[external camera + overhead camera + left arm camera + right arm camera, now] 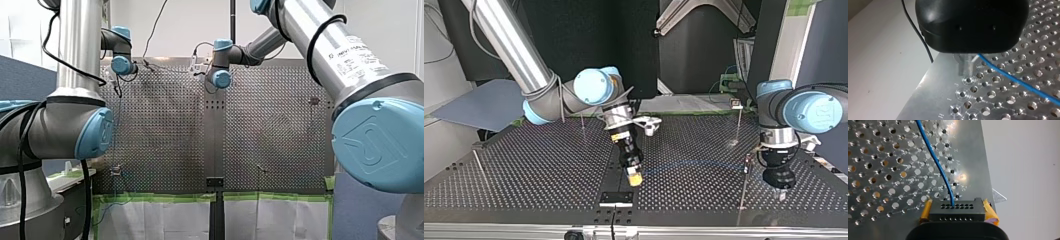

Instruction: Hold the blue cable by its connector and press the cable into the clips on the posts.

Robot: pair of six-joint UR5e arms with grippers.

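The perforated table (524, 165) fills the top view, with dark panels behind it. My right gripper (634, 176) hangs low near the middle of it, and my left gripper (966, 67) stands low at the view's right. Thin posts (739, 125) stand well apart on the table, one with a small clip (736, 104) at its top. The right gripper's yellow pads are pinched on the black connector (958, 211), so the holding is done. The blue cable (934, 157) leaves the connector and runs low over the holes to the left gripper, whose metal fingers are pressed together, seemingly on it. I see it in no clip, so all the pressing looks left to do.
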